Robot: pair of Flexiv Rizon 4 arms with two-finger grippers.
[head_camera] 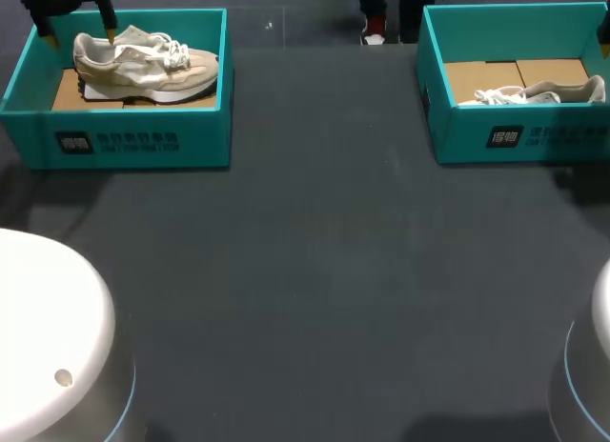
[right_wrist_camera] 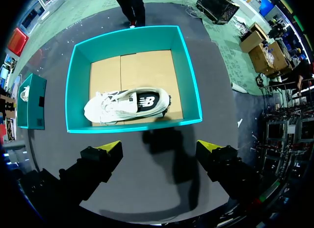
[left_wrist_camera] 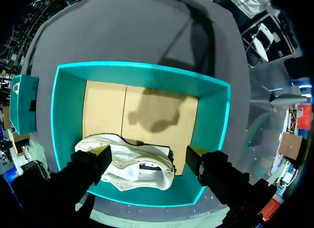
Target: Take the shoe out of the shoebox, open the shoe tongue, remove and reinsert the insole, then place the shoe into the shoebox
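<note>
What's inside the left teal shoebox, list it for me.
One beige and white shoe lies in the shoebox on a brown cardboard floor. The left gripper hangs open above its heel. The cardboard beneath the shoe is covered.

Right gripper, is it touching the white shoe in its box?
Apart. The right wrist view shows the right gripper open, outside the shoebox wall; the shoe lies inside, well ahead of it.

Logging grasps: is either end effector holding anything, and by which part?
Nothing is held. The left end effector is open over the shoe's heel; the right end effector is open above the table.
</note>
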